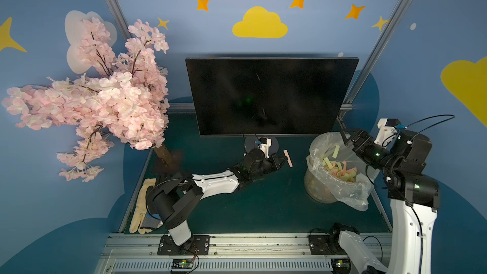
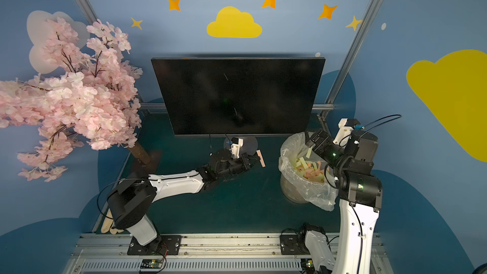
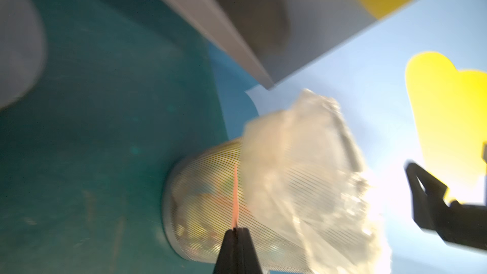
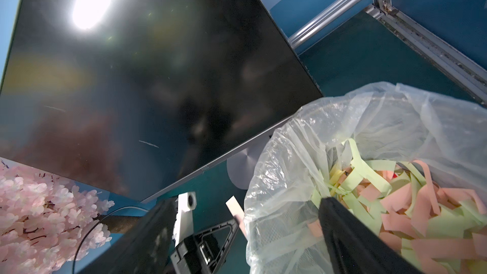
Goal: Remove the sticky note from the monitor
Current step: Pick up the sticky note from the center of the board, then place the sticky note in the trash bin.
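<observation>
The monitor (image 1: 271, 96) (image 2: 237, 96) (image 4: 147, 75) stands at the back, and its black screen shows no note in any view. My left gripper (image 1: 284, 158) (image 2: 257, 158) (image 3: 236, 229) is shut on a pink sticky note (image 1: 288, 158) (image 2: 261, 158). It holds the note low in front of the screen, between the stand and the bin. The left wrist view shows the sticky note (image 3: 235, 196) edge-on and blurred. My right gripper (image 1: 347, 138) (image 2: 311, 139) (image 4: 247, 201) hangs open above the bin's far rim, empty.
A mesh bin (image 1: 316, 193) (image 3: 200, 206) lined with a clear bag (image 4: 276, 175) holds several green and pink notes at right. The round stand base (image 1: 249, 144) is under the screen. A pink blossom tree (image 1: 105, 96) fills the left, with cloth (image 1: 142, 212) at the front left.
</observation>
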